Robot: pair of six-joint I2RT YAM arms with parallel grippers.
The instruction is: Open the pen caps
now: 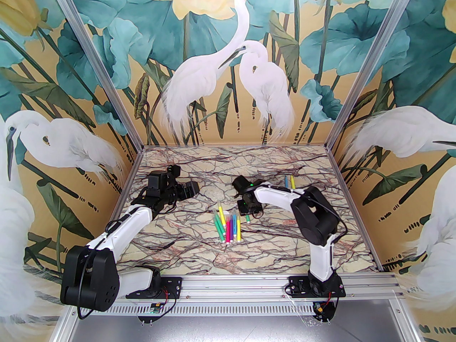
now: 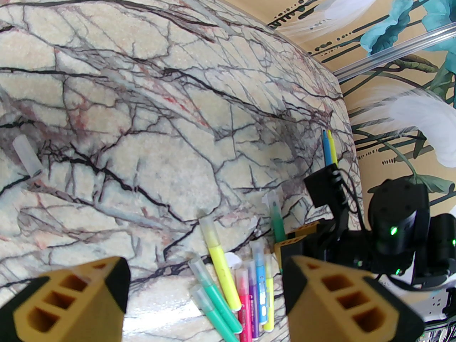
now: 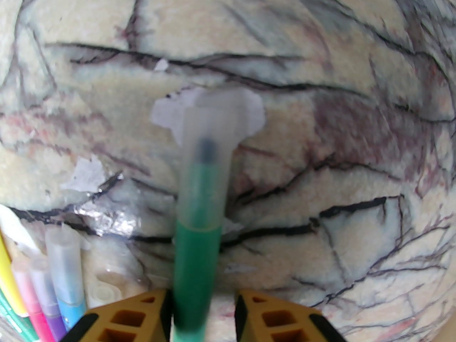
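Observation:
A green pen lies on the marble table, pointing away, with its pale translucent pen cap on the far end. My right gripper straddles the barrel: the left finger touches it, and a narrow gap shows at the right finger. From above, the right gripper hangs over this green pen. Several capped pens lie bunched just left of it. My left gripper is open and holds nothing, hovering left of the bunch. From above the left gripper is apart from all pens.
A loose pale cap lies alone on the marble, far left in the left wrist view. A blue and a yellow pen rest side by side at the back right. Torn white patches mark the table surface under the green pen's cap.

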